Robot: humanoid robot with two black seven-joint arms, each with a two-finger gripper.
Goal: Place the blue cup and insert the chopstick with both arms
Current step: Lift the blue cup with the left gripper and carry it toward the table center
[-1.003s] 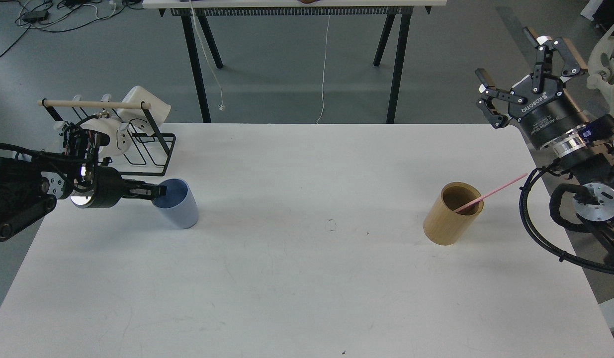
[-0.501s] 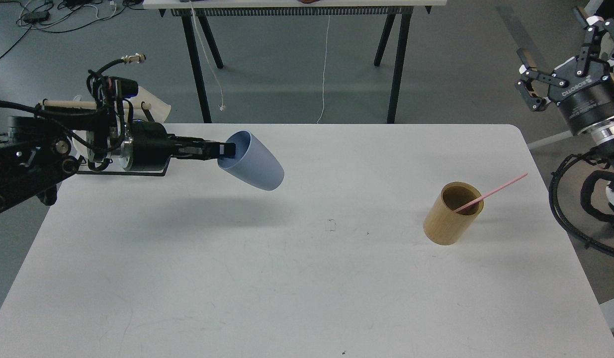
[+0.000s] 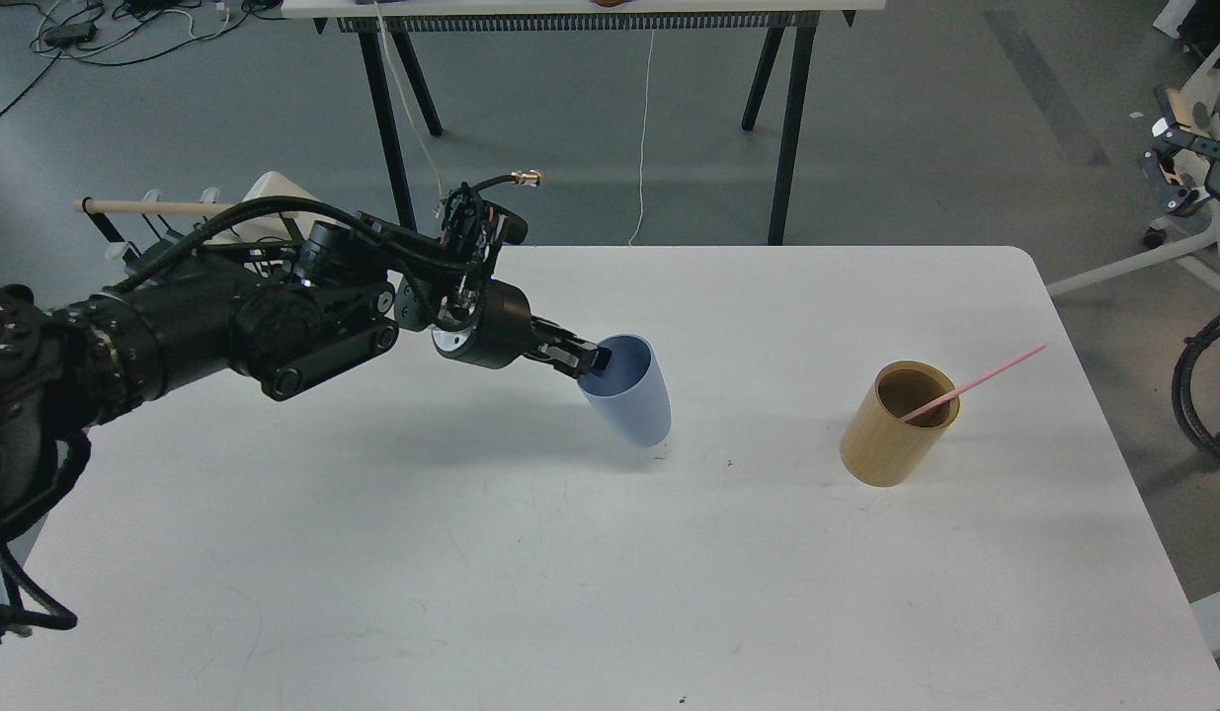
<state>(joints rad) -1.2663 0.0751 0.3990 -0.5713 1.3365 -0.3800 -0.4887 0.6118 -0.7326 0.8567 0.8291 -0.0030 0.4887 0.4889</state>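
Head view: left gripper (image 3: pixel 592 358) clamped on blue cup (image 3: pixel 626 391) rim, cup tilted (base near table (image 3: pixel 610 553)), right gripper's jaw state unclear.

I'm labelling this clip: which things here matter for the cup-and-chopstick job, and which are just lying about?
Part of the job:
- blue cup, gripped at its rim by the left gripper
- pink chopstick, leaning in the tan cylinder
- right gripper, far off at the right edge

Just lying about:
- wire rack with white mugs, behind the left arm
- black-legged table beyond
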